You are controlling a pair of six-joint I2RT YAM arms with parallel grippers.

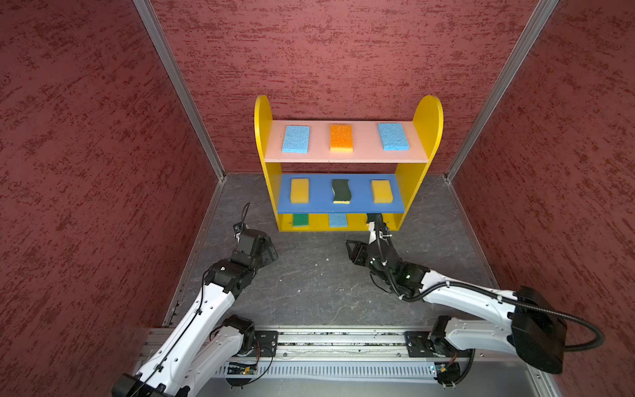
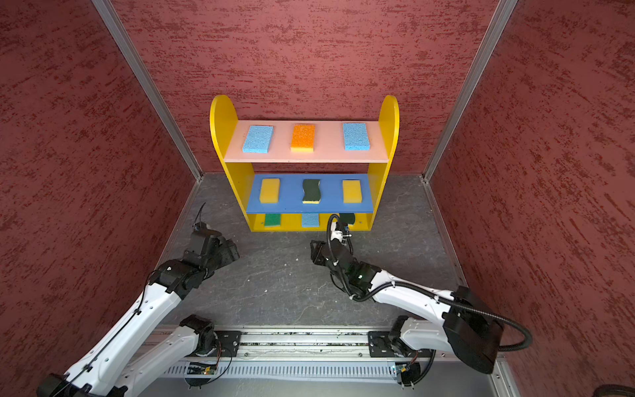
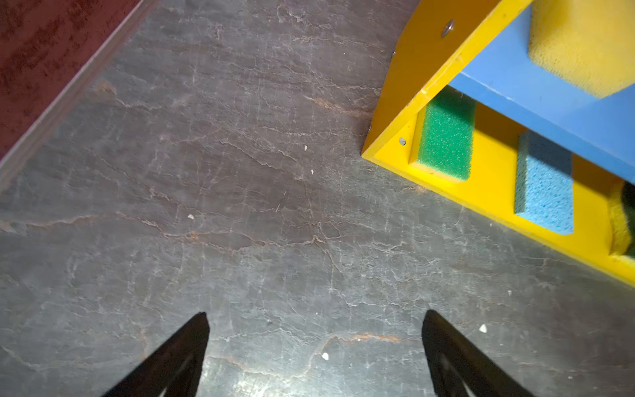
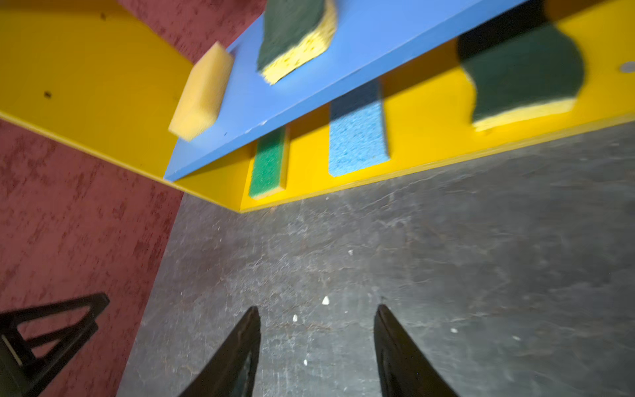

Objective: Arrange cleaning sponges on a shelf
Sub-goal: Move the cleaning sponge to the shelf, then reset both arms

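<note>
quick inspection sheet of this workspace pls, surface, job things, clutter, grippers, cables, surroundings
surface: grey stone-look tabletop, flat and cracked-looking
job's things: shelf upright at the back wall; nine cleaning sponges on it, three per board, none on the tabletop
clutter: small white crumbs scattered on the tabletop
grippers: left gripper open, empty; right gripper open, empty, near the bottom board
cables: black corrugated hose along the right arm; thin black cable along the left arm
surroundings: red textured walls on three sides; metal rail under the arm bases

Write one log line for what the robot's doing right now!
shelf: three sponges on each board | left claw: open, empty | right claw: open, empty
</note>
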